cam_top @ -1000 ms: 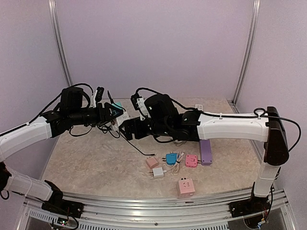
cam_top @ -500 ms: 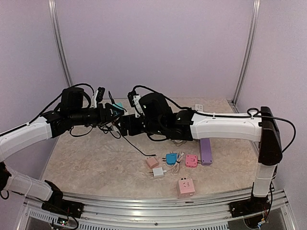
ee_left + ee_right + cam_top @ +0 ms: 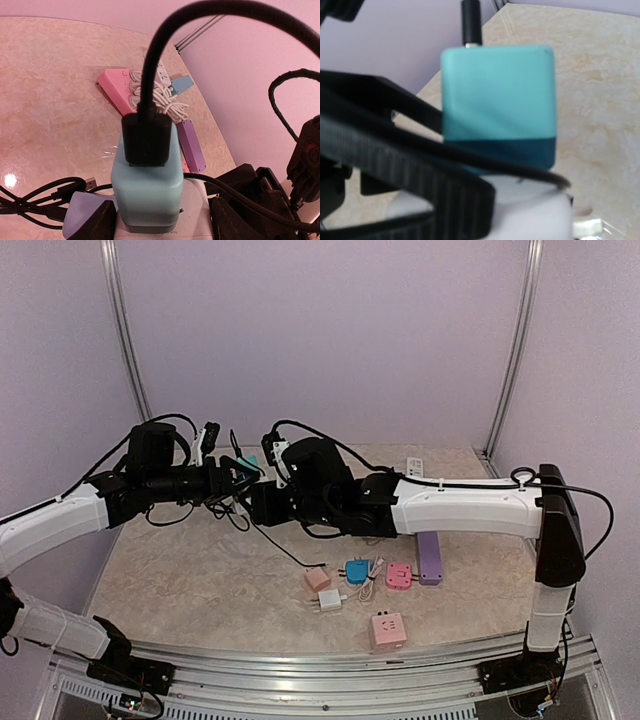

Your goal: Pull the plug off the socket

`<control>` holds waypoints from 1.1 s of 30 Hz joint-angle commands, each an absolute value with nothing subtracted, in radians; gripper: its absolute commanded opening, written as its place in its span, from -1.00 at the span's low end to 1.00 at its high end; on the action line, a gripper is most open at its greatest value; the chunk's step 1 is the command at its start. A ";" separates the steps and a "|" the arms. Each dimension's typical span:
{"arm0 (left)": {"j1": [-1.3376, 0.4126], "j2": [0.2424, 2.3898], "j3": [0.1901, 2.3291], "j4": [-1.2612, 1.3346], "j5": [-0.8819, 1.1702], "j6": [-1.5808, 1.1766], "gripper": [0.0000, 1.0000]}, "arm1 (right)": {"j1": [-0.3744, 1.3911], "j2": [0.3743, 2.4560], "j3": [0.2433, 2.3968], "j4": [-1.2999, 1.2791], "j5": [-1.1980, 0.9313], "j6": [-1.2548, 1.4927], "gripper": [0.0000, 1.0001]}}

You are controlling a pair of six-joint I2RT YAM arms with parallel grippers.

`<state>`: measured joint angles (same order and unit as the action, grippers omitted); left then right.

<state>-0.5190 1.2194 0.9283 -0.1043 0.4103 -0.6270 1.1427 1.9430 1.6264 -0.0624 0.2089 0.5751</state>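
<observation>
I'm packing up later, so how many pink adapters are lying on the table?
3. One pink adapter left of the blue adapter, another beside the purple strip, a third near the front edge. The arms may hide more.

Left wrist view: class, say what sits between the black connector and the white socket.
The teal plug: the black connector enters its top, and its base meets the white socket, as the left wrist view shows.
</observation>
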 commanded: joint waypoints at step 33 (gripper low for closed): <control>-0.515 1.158 1.008 0.066 0.784 -0.408 0.97 | 1.047 1.571 1.071 0.518 -0.279 0.518 -1.00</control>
<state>-0.5182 1.1511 0.9642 -0.0113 0.5728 -0.4606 1.0676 1.6260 1.1110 0.3065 -0.0792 0.5064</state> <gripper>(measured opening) 0.988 0.595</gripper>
